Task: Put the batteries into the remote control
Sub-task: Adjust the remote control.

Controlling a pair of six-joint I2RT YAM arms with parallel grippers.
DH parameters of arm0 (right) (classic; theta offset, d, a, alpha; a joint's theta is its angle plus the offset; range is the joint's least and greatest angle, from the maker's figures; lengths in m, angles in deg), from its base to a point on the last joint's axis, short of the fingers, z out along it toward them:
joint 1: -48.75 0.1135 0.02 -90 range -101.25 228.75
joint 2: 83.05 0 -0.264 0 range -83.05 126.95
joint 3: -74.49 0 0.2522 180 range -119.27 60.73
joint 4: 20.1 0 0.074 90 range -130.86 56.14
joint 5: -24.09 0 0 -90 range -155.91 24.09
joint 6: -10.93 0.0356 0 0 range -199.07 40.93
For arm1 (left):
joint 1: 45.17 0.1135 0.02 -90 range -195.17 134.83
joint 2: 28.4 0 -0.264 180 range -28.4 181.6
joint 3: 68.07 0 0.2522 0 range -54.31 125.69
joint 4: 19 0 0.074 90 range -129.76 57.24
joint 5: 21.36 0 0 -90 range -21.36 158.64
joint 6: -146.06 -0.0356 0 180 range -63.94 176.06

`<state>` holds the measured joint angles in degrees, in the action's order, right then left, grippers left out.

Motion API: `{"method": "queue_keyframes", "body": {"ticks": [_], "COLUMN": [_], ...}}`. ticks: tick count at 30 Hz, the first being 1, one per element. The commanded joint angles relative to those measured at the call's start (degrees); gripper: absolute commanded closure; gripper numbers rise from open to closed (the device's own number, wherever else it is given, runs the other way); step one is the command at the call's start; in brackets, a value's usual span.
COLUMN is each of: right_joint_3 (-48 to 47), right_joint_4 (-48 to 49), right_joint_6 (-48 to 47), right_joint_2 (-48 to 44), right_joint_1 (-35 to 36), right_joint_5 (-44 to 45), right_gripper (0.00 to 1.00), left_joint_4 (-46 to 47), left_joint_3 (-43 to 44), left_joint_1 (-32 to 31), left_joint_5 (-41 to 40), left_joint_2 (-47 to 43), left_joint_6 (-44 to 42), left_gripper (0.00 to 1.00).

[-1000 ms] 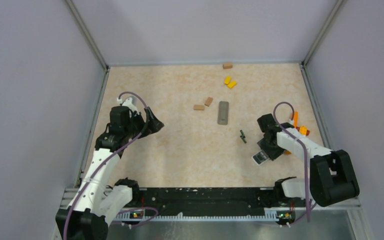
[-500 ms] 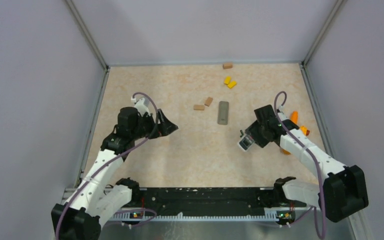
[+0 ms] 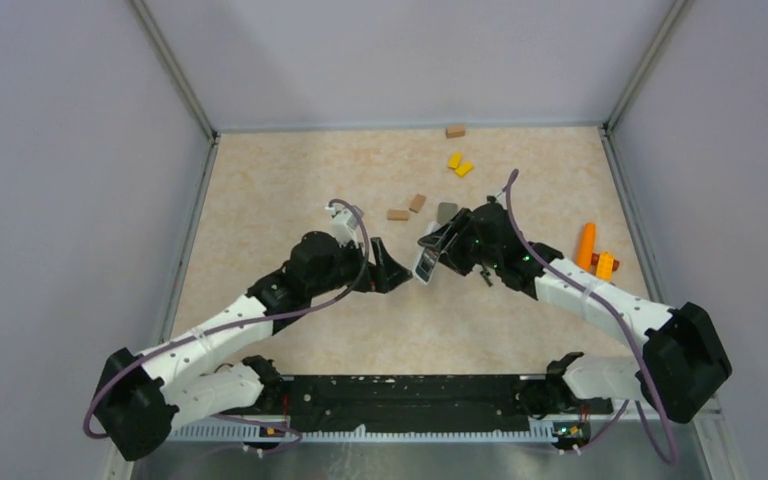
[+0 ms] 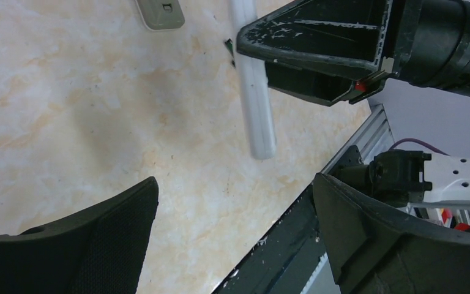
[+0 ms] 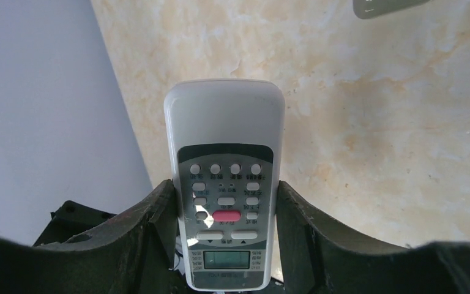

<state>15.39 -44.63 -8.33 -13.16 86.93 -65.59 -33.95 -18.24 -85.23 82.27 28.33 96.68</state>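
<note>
A: So, starting left of the remote control [image 3: 426,262]: left gripper [image 3: 392,268] just beside it, not touching, fingers [image 4: 98,245] spread wide with nothing between them.

B: Yep, same from the left wrist view. Just bare table [image 4: 67,122] under that gap, with the remote hanging tilted out front.

A: Also two brown blocks [image 3: 397,214] behind the remote, a bit to its left, well apart from it.

B: And the remote itself?

A: White, up off the table, pinched across its middle by the right gripper [image 3: 442,247]. Button face turned to the right wrist camera, rounded end poking out past the fingertips [image 5: 159,202]. Can't see its back from any view.

B: Grey battery cover [image 3: 447,211]?

A: Flat on the table just behind the remote, partly hidden by the right gripper.

B: Batteries [image 4: 229,48]?

A: Only a small dark bit on the table just right of the remote, tucked close to the right arm. Can't tell how many.

B: Further right?

A: Yellow blocks [image 3: 459,165] well behind the remote, orange pieces [image 3: 585,245] far off to its right.
</note>
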Motion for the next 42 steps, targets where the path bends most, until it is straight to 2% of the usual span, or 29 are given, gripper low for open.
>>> {"method": "queue_keyframes", "body": {"ticks": [1,4,6,11,15,19,23,25,27,29,32,36,40,42], "right_joint_3": [-3.9,-5.9,-6.7,-9.3,-9.8,-9.3,-10.2,-10.6,-11.9,-11.8,-9.5,-8.1,-15.5,-16.4], "right_joint_4": [4.3,2.9,3.1,4.0,4.3,6.5,5.0,5.0,3.3,1.8,3.7,7.6,-1.0,-1.4], "right_joint_6": [1.0,0.1,-0.2,-0.3,-0.2,-0.8,-2.2,-2.9,-4.7,-6.4,-8.7,-9.0,-10.6,-9.6], "right_joint_2": [1.8,3.3,4.1,6.7,7.6,6.6,5.8,5.6,5.8,5.1,2.1,-2.0,0.4,0.9], "right_joint_1": [0.9,0.9,0.9,1.6,1.7,1.7,1.6,1.5,1.1,0.3,-2.5,-6.8,-7.6,-7.6], "right_joint_5": [-3.5,-4.8,-5.7,-8.6,-8.9,-8.2,-6.7,-6.8,-6.9,-6.9,-8.7,-12.4,-16.0,-18.5], "right_gripper": [0.74,0.74,0.74,0.74,0.74,0.76,0.74,0.69,0.52,0.28,0.12,0.10,0.13,0.15], "left_joint_4": [8.0,10.1,9.7,2.5,-0.2,-3.5,-5.9,-6.8,-7.7,-8.7,-9.6,-9.2,-2.2,1.7], "left_joint_3": [0.9,2.7,5.1,12.4,13.8,15.6,16.4,16.6,17.0,17.8,19.0,19.2,16.5,14.7], "left_joint_1": [-4.6,-5.7,-6.3,-7.5,-7.7,-7.7,-7.7,-7.7,-7.7,-7.7,-7.7,-7.7,-7.7,-7.7], "left_joint_5": [-10.0,-11.5,-12.0,-15.7,-17.5,-14.8,-10.0,-9.2,-9.3,-9.8,-10.5,-12.3,-18.3,-19.2], "left_joint_2": [2.6,5.9,9.0,15.1,14.1,14.3,15.0,14.4,13.5,12.4,11.1,10.1,9.9,10.1], "left_joint_6": [-0.1,-0.1,-0.7,-2.6,-5.0,-6.8,-7.9,-9.2,-11.5,-15.0,-21.8,-32.7,-48.1,-57.2], "left_gripper": [0.01,0.02,0.06,0.24,0.45,0.76,0.92,1.00,1.00,1.00,1.00,1.00,1.00,1.00]}}
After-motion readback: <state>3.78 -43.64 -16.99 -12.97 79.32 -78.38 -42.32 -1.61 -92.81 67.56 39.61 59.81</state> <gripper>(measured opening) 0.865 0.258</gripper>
